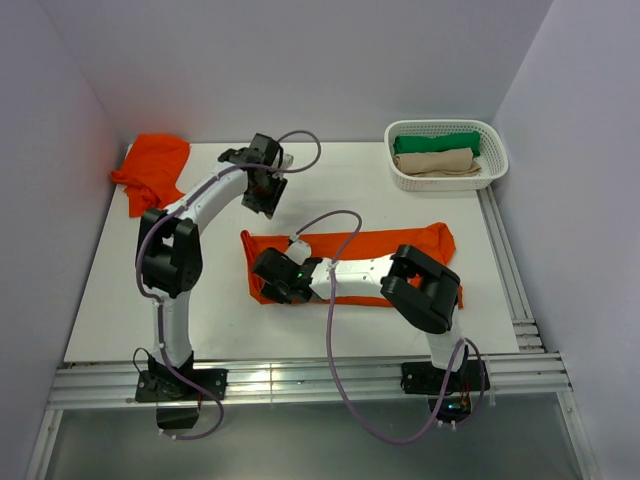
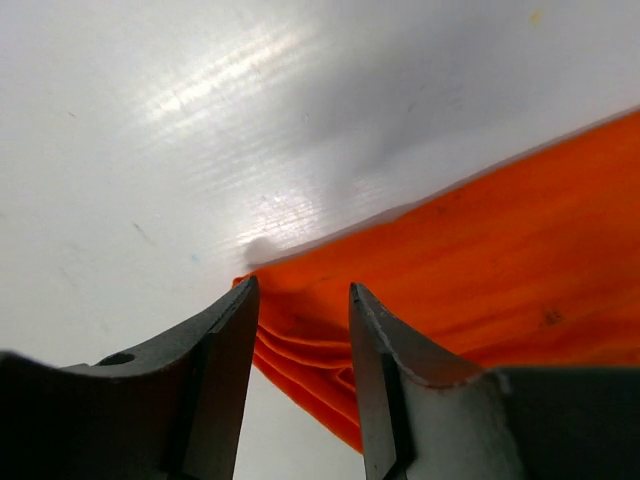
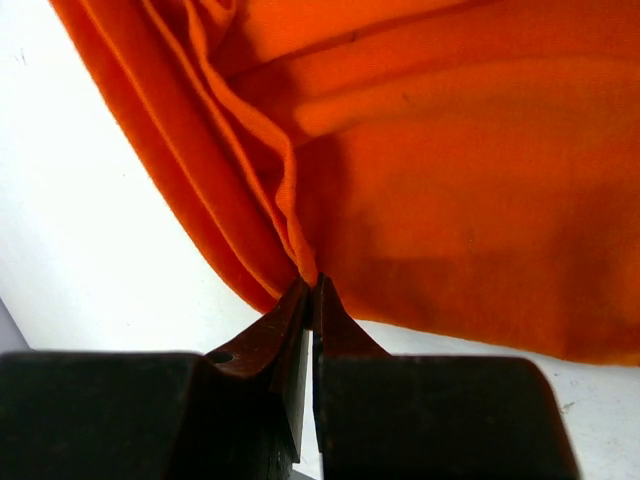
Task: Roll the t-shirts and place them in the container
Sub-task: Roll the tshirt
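Tightly pinched: right pincer (image 3: 312,290), t-shirt (image 3: 460,180) fold.

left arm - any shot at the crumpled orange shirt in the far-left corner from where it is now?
Probably yes. The crumpled shirt lies uncovered in the far-left corner, with bare table between it and the left tool, which is open and holding nothing. The right tool is clamped on the folded shirt, well clear.
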Robot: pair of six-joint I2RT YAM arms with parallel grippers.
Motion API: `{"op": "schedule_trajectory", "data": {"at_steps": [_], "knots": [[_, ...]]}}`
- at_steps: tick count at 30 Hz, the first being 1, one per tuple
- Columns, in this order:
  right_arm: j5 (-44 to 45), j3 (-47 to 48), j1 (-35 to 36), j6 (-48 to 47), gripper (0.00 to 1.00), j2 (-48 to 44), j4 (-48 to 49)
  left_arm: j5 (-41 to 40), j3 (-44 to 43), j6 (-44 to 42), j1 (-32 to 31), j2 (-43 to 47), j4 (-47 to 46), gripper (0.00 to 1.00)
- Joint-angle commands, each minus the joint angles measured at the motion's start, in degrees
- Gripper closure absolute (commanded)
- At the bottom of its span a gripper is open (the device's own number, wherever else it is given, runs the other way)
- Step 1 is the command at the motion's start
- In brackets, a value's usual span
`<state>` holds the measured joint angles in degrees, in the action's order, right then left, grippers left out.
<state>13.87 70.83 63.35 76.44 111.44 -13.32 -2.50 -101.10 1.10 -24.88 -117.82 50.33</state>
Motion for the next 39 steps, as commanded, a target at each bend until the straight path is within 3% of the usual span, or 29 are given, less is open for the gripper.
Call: {"op": "schedule_trajectory", "data": {"at_steps": [1, 8, 16, 22, 39], "knots": [[1.2, -1.0, -0.6, 1.9, 1.00, -2.5, 1.6, 1.7, -6.3, -0.4, 0.7, 5.7, 2.8, 0.53], [0.6, -3.2, -1.2, 3.3, 1.00, -2.2, 3.3, 9.9, -5.4, -2.9, 8.7, 8.5, 7.0, 0.55], [0.4, -4.5, -1.5, 4.7, 1.00, -1.9, 4.4, 16.2, 4.5, -6.6, 18.0, 9.2, 6.1, 0.73], [0.2, -3.6, -1.6, 4.5, 1.00, -1.3, 3.7, 20.4, 9.0, -8.0, 18.5, 6.0, 5.0, 0.83], [0.9, -3.6, -1.4, 4.5, 1.00, -2.6, 3.4, 19.0, 10.7, -4.1, 13.0, 0.2, -0.2, 0.81]]}}
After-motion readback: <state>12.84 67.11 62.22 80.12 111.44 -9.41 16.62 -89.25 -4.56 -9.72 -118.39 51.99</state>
